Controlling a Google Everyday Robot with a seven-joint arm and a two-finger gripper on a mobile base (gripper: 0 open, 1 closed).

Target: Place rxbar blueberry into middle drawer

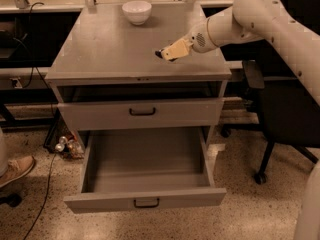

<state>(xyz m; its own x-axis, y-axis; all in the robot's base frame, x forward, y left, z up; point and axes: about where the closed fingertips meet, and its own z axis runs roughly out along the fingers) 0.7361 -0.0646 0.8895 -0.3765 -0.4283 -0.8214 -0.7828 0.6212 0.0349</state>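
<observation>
Camera view: end effector [165, 52] clamps rxbar blueberry [159, 53] at its tip above cabinet [110, 44].

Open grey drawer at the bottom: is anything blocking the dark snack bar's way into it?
Nothing visible. The tan gripper holds the small dark snack bar above the grey cabinet top; the pulled-out grey middle drawer below lies open and empty.

- Claw [167, 51]: positioned just above the table [100, 49].
- rxbar blueberry [159, 53]: dark, at the claw tip.
- White bowl [136, 11]: beyond the claw, well apart.
- Middle drawer [145, 169]: pulled open, below the claw.
</observation>
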